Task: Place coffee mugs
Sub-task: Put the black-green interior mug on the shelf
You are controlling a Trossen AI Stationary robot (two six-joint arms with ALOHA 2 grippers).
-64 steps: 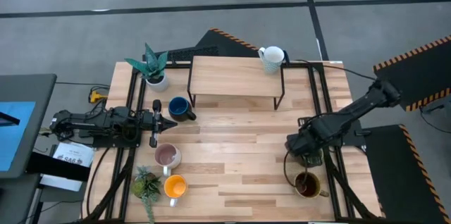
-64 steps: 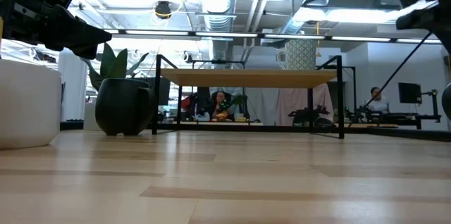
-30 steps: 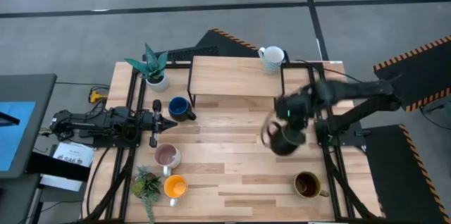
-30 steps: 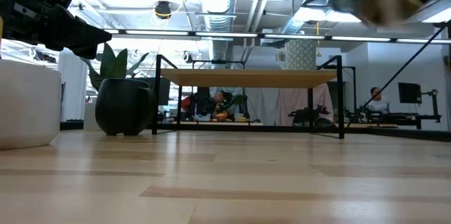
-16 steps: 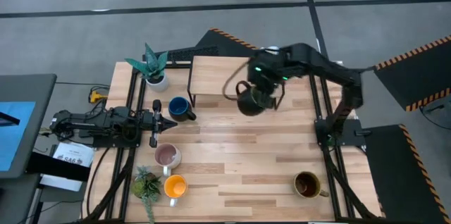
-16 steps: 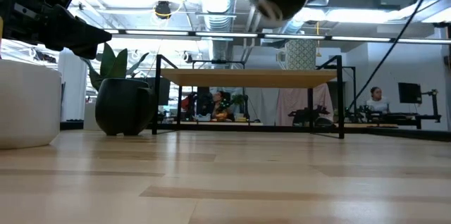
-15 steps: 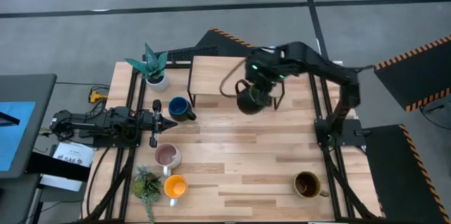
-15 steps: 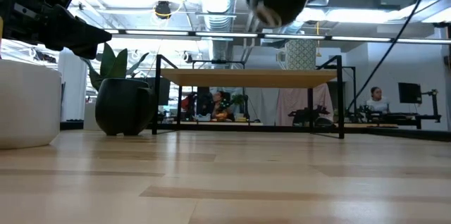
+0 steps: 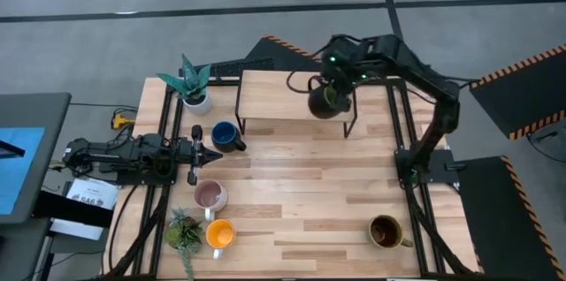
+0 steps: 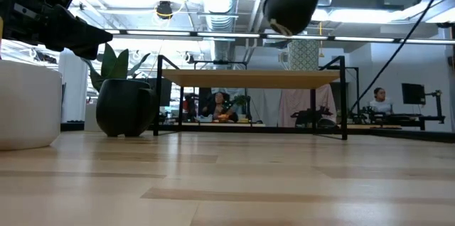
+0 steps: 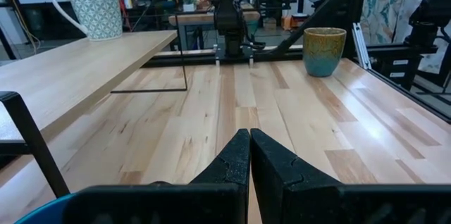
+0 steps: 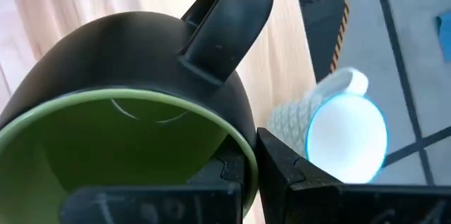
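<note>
Right gripper (image 9: pixel 334 87): my working hand; raised above the right-hand part of the wooden shelf (image 9: pixel 283 95); my fingers are pinched on the rim of the green mug (image 9: pixel 324 101), one inside the bowl, one outside.
Green mug: round, glossy, dark outside with a lime-green glazed inside; hangs tilted from my right gripper, clear of the shelf board; its curved side handle points away from my fingers; the low view shows its rounded body (image 10: pixel 291 4) high over the shelf.
White mug (image 9: pixel 340 72): ceramic with a fine lattice pattern, loop handle; stands upright on the far right corner of the shelf, just beyond my right gripper; in my right wrist view its open mouth (image 12: pixel 347 134) sits just beside the green mug.
Wooden shelf: flat pale board on thin black metal legs, directly below my right gripper.
Left gripper (image 11: pixel 249 155): my waiting hand; lies low over the table's left side, dark fingers pressed together, holding nothing.
Dark blue mug (image 9: pixel 225 135): round, glossy, just beside my left fingertips.
Pale pink mug (image 9: pixel 210 196): round, matt, near my left gripper on the side away from the shelf.
Orange mug (image 9: pixel 219 234): round, bright inside, farther from the shelf than the pale pink mug.
Brown mug (image 9: pixel 385 231): round, dark glazed inside; stands on the plank table (image 9: pixel 301 201), well apart from both my grippers.
</note>
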